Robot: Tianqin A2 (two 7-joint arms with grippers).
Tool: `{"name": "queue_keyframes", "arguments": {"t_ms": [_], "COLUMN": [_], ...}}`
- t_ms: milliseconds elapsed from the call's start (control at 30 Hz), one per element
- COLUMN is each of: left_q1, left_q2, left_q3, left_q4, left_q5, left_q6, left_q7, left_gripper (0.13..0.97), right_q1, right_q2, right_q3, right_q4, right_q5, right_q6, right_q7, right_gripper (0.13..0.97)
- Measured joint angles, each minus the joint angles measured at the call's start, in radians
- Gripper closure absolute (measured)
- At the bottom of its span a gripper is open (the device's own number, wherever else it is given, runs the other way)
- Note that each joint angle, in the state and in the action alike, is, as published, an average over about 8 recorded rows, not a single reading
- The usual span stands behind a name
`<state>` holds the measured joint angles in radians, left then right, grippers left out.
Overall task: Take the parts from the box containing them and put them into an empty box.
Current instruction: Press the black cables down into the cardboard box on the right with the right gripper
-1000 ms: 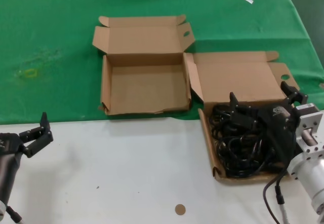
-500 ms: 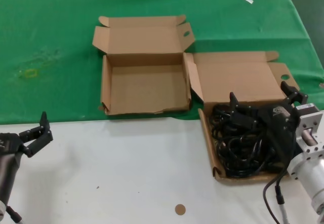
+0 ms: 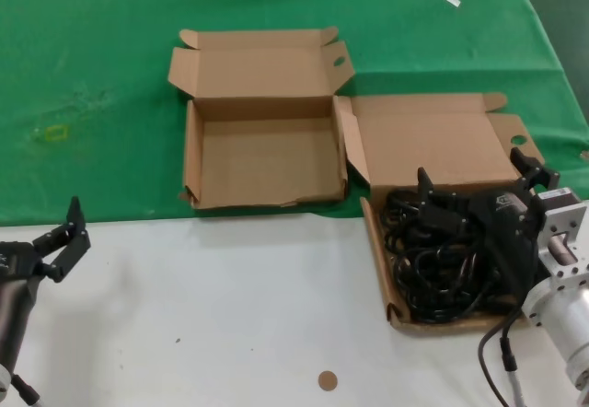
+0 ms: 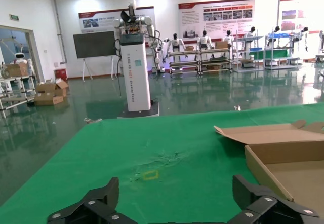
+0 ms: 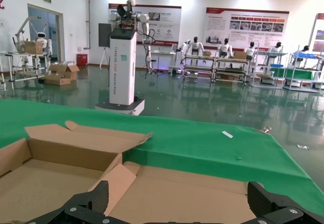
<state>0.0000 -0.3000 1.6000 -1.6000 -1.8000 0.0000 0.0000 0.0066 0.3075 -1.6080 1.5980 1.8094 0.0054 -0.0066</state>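
above the glossy black cords (image 3: 440,269) heaped in their corrugated tray (image 3: 379,264), the right claw (image 3: 479,179) gapes wide.

My left gripper (image 3: 63,239) sits low at my left side, fingers spread apart. My right gripper (image 3: 479,186) reaches forward on my right, fingers wide.

White table (image 3: 230,315), green cloth (image 3: 92,85) across far half; empty box (image 3: 262,163), box with parts (image 3: 442,140) on it.
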Motion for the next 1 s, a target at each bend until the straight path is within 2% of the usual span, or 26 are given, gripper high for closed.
{"name": "queue_keyframes", "arguments": {"t_ms": [67,333,367,500,633,667,933,1000], "left_q1": [0.000,0.000,0.000,0.000,0.000,0.000,0.000,0.000], "left_q2": [0.000,0.000,0.000,0.000,0.000,0.000,0.000,0.000], "left_q3": [0.000,0.000,0.000,0.000,0.000,0.000,0.000,0.000], "left_q4": [0.000,0.000,0.000,0.000,0.000,0.000,0.000,0.000], "left_q5": [0.000,0.000,0.000,0.000,0.000,0.000,0.000,0.000], "left_q6": [0.000,0.000,0.000,0.000,0.000,0.000,0.000,0.000], "left_q7": [0.000,0.000,0.000,0.000,0.000,0.000,0.000,0.000], "left_gripper": [0.244,0.408,0.408,0.520,0.632,0.632,0.811,0.811], "right_q1": [0.000,0.002,0.002,0.003,0.004,0.005,0.015,0.022], "right_q2": [-0.002,-0.001,0.003,0.031,0.082,0.098,0.251,0.295], "right_q3": [0.001,-0.007,-0.011,-0.033,-0.069,-0.080,-0.181,-0.207], "right_q4": [0.000,0.001,0.003,0.013,0.029,0.034,0.078,0.090], "right_q5": [-0.001,-0.002,0.000,0.019,0.055,0.066,0.168,0.193], "right_q6": [-0.001,0.005,0.009,0.032,0.062,0.071,0.124,0.134], "right_q7": [-0.001,-0.005,-0.004,-0.003,-0.005,-0.007,-0.031,-0.038], "right_gripper": [0.129,0.129,0.129,0.129,0.129,0.129,0.129,0.129]}}
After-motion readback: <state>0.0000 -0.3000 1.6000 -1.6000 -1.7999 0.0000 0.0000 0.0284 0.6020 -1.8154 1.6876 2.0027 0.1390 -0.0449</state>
